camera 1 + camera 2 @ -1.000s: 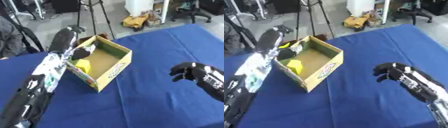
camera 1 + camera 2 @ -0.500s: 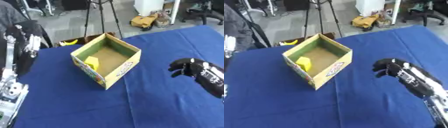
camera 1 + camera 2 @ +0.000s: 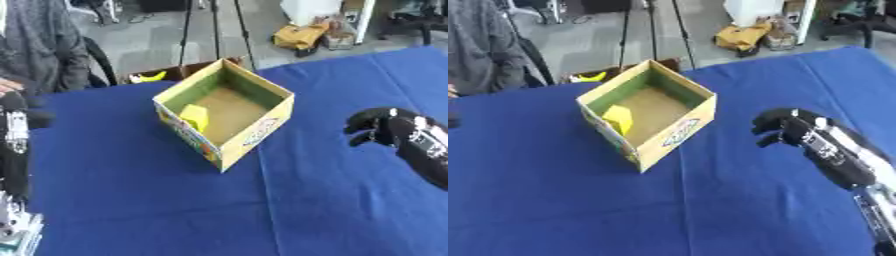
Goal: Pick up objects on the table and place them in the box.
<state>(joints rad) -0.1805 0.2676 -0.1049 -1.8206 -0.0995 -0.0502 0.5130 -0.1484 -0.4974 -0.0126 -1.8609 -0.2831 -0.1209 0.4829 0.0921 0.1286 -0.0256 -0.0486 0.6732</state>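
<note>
An open cardboard box [image 3: 254, 134] with green inner walls stands on the blue table [image 3: 332, 200], a little left of the middle. A yellow object [image 3: 194, 116] lies inside it against the left wall. My left hand [image 3: 15, 104] is at the far left edge, well clear of the box, atop its black forearm; only a sliver of it shows in the right eye view. To the right of the box, my black right hand [image 3: 779, 128] hovers over the cloth with relaxed, bent fingers and holds nothing.
A person in grey [image 3: 44, 45] sits at the table's far left edge. Behind the table stand tripod legs [image 3: 214, 25], a brown box with something yellow [image 3: 153, 76] in it, and a yellow bag [image 3: 302, 36] on the floor.
My left arm has pulled out from over the box to the far left edge. The yellow object stays in the box. The right hand has hardly moved; the camera has shifted.
</note>
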